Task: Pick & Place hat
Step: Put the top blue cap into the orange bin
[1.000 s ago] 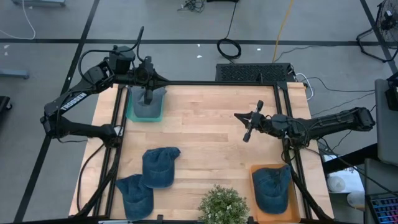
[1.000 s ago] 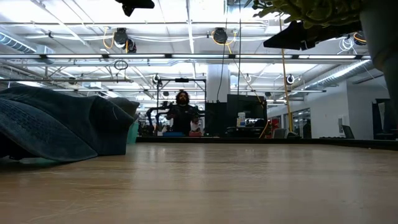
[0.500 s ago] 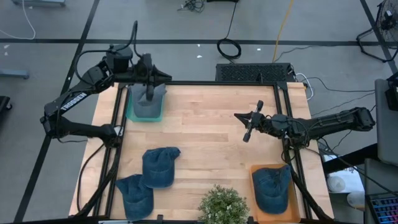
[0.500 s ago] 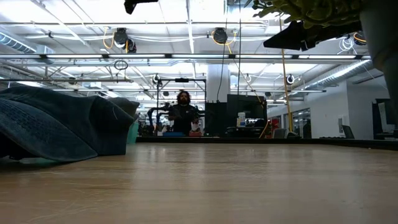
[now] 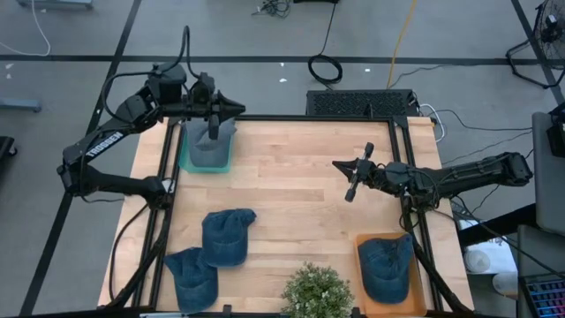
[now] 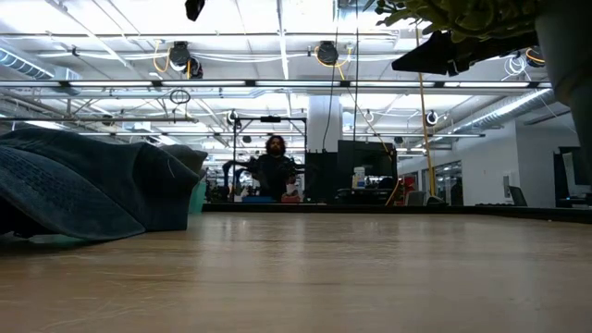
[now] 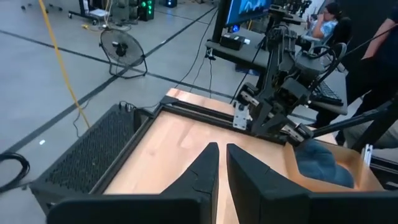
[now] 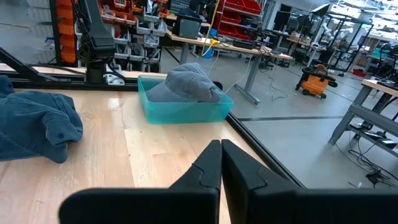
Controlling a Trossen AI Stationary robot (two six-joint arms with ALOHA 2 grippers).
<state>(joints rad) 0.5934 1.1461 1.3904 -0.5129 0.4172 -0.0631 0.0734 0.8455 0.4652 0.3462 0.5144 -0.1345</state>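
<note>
A grey hat point(image 5: 210, 141) lies in a teal tray point(image 5: 187, 164) at the table's far left corner; the right wrist view shows both hat point(image 8: 186, 84) and tray point(image 8: 180, 111). My left gripper point(image 5: 237, 108) hovers above that tray, about level and pointing toward the table's right, its fingers point(image 7: 205, 163) shut on nothing. Two blue hats point(image 5: 227, 235) point(image 5: 192, 276) lie flat on the wood near the front left. Another blue hat point(image 5: 385, 265) rests in an orange tray point(image 5: 364, 300) at the front right. My right gripper point(image 5: 336, 164) waits shut above mid-table, pointing left.
A potted plant point(image 5: 316, 295) stands at the table's near edge, between the loose hats and the orange tray. A black frame point(image 5: 300, 118) runs along the table's sides. Bare wood point(image 5: 282, 177) lies between the two arms. A person point(image 6: 274, 166) sits far behind the table.
My left gripper has tipped up slightly to about level, pointing toward the table's right. It has rolled at the wrist and risen a little. The grey hat stays in the teal tray.
</note>
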